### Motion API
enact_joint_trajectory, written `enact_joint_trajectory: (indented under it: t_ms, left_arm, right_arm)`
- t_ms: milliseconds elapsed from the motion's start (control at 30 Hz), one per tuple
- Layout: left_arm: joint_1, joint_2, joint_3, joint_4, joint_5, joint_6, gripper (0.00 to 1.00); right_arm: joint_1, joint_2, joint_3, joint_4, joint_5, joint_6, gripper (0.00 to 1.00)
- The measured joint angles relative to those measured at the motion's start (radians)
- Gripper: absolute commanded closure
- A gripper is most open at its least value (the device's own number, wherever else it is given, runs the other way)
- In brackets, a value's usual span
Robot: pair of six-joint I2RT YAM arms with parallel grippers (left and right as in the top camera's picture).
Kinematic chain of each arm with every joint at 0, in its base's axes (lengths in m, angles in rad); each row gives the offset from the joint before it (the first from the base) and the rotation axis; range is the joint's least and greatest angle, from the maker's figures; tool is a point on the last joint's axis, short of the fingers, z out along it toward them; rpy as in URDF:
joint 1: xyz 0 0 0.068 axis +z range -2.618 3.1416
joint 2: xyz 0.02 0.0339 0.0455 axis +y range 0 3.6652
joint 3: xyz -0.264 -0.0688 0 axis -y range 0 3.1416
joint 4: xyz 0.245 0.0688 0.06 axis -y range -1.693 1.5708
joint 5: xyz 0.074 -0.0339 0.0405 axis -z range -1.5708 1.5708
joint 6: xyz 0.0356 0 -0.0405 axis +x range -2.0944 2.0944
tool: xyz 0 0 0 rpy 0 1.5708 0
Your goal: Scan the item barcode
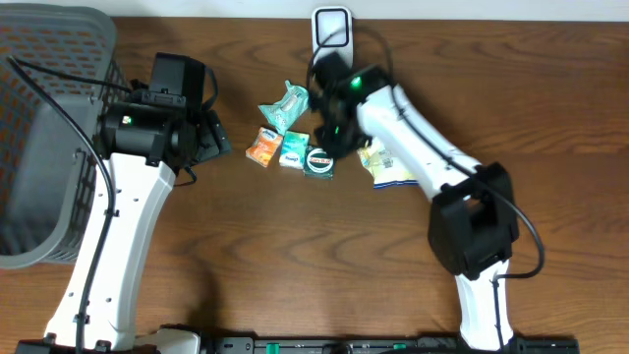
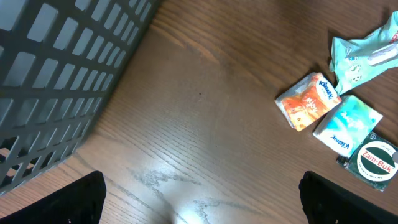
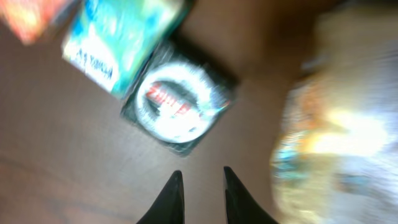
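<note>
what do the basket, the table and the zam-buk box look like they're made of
The basket: grey plastic, matte, going by the moulded grid of square holes. The table: wood or wood-look laminate, brown grain with a slight sheen. The Zam-Buk box: probably printed card, dark green, square corners; could be tin, too small to tell.

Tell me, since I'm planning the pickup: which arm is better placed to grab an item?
Right. The right hand hovers just over the Zam-Buk tin; the left hand sits farther off, near the basket.
</note>
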Motion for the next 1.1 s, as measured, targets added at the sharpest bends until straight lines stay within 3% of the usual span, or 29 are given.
enact_joint_trajectory:
  t_ms: [33, 200, 733, 1100]
  left_arm:
    - [0.000, 0.000, 0.000, 0.000, 0.000, 0.000, 0.02]
    - [0.000, 0.000, 0.000, 0.000, 0.000, 0.000, 0.02]
    - [0.000, 0.000, 0.000, 0.000, 0.000, 0.000, 0.02]
    - [0.000, 0.000, 0.000, 0.000, 0.000, 0.000, 0.02]
  right_arm:
    - [-0.021, 0.000, 0.043, -0.019, 0.015, -0.002, 0.99]
    - [-0.104, -0.002, 0.128, -0.081, 0.049, 0.000, 0.99]
    - [-0.346, -0.001, 0.131, -0.101, 0.132, 0.135, 0.99]
    - [-0.380, -0.002, 0.067, -0.034, 0.065, 0.135, 0.99]
